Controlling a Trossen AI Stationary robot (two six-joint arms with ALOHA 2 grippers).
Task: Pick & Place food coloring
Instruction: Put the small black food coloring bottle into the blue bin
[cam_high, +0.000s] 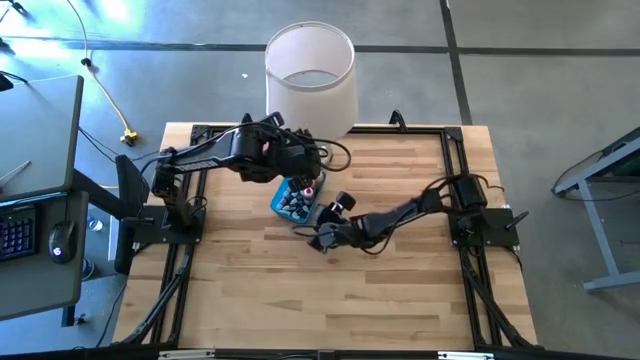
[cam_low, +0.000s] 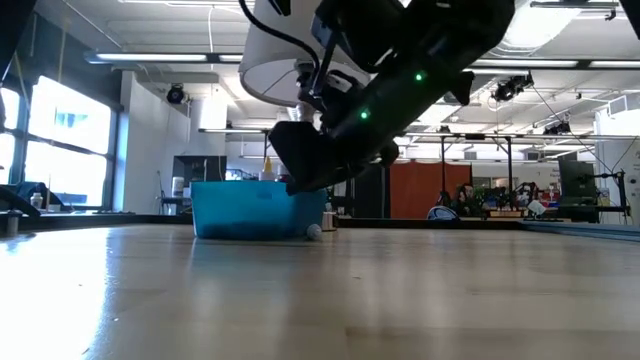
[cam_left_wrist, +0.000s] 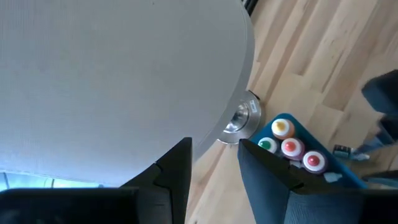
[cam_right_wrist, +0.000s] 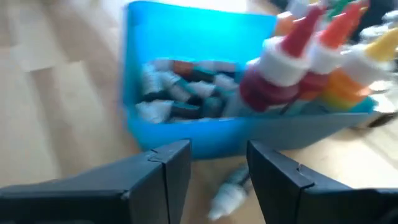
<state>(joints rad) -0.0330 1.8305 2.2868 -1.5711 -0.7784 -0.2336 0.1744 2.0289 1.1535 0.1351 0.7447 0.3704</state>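
The food coloring bottles stand and lie in a blue tray (cam_high: 283, 200) at the table's middle. Upright droppers (cam_right_wrist: 280, 74) with red, orange and yellow tips fill one end, and small vials (cam_right_wrist: 180, 93) lie in the other. One loose vial (cam_right_wrist: 229, 194) lies on the wood against the tray's outer wall, seen also as the vial (cam_low: 314, 232) in the low view. My right gripper (cam_right_wrist: 217, 171) is open just in front of that vial, low over the table (cam_high: 322, 238). My left gripper (cam_left_wrist: 214, 171) is open above the tray's far side (cam_high: 303, 165), beside the white lampshade (cam_high: 310, 75).
The tall white lamp (cam_left_wrist: 112, 74) stands at the table's far edge, close behind the tray. Black rails (cam_high: 455, 150) frame the wooden top. Bare wood stretches toward the near edge (cam_high: 330, 310). A desk with a keyboard and mouse (cam_high: 40, 230) stands off the table's left.
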